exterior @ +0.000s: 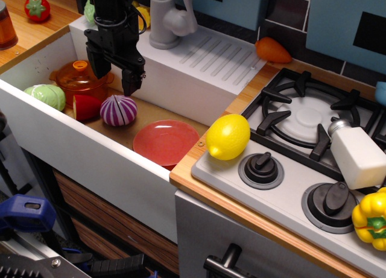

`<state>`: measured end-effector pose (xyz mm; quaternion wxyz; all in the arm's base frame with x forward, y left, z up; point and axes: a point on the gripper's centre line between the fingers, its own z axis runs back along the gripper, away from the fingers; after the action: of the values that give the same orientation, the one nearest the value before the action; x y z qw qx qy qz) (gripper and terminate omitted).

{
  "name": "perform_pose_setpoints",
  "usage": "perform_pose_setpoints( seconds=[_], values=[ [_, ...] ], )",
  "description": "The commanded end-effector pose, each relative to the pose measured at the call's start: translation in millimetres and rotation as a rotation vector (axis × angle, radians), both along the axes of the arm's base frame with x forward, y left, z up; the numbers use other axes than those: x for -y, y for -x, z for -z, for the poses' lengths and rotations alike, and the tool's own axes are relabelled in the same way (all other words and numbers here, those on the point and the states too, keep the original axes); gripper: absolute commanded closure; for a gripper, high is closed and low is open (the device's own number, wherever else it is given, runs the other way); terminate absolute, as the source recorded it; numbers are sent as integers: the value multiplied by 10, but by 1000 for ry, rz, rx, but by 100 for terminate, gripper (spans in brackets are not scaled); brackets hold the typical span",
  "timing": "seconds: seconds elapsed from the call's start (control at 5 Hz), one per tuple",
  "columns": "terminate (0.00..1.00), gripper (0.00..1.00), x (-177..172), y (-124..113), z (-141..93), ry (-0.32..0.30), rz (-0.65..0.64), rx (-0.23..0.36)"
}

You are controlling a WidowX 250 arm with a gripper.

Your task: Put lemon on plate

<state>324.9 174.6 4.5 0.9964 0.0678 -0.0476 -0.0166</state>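
Observation:
The lemon (228, 136) is bright yellow and oval. It lies on the counter edge at the front left corner of the stove, just right of the sink. The red plate (165, 143) lies flat in the sink's right end, empty, just left of and below the lemon. My black gripper (114, 79) hangs over the sink's left part, above the orange pot and the purple onion. Its fingers (131, 82) are apart and hold nothing. It is well left of both lemon and plate.
In the sink lie an orange lidded pot (81, 78), a green cabbage (47, 96), a red piece (86, 107) and a purple onion (118, 111). A grey faucet (166, 18) stands behind. On the stove (301, 118) are a white shaker (356, 154) and a yellow pepper (373, 219).

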Motion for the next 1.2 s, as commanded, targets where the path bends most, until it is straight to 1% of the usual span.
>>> perform_pose_setpoints(
  seconds=[0.0,0.4,0.6,0.8,1.0],
  values=[
    [0,0,0,0,0,0,0,0],
    [0,0,697,65,-662,-54,-22,19],
    [0,0,1097,126,-871,-80,-21,50],
    [0,0,1514,224,-952,-39,-24,23],
    [0,0,1807,288,-1006,-13,-41,24]
  ],
)
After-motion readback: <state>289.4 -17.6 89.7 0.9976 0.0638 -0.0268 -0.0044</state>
